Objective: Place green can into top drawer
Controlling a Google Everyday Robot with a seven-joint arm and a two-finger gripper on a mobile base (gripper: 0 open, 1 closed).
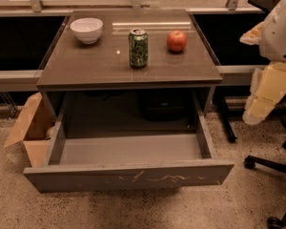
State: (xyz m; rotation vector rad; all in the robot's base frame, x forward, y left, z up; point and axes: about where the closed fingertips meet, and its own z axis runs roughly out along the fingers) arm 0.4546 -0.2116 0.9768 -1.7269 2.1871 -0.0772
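The green can (pixel 138 48) stands upright on the brown-topped table (pixel 100 68), about the middle of the top and a little toward the front. A white bowl (pixel 86 29) sits to its left near the back corner. A red apple (pixel 177 40) sits just to its right, apart from it.

Below the tabletop the top drawer (pixel 128 178) is pulled well out toward me, its grey inside showing and its flat front panel marked with pale scratches.

The gripper (pixel 264 97) hangs off the right side of the table, cream-coloured, below the robot's white arm. It is well above the height of the tabletop, well apart from the can, and touches nothing I can see. Whether it is open or closed I cannot tell from here.

An open cardboard box (pixel 26 125) lies on the speckled floor by the drawer's left side. The black wheeled base of an office chair (pixel 271 166) shows at the lower right.
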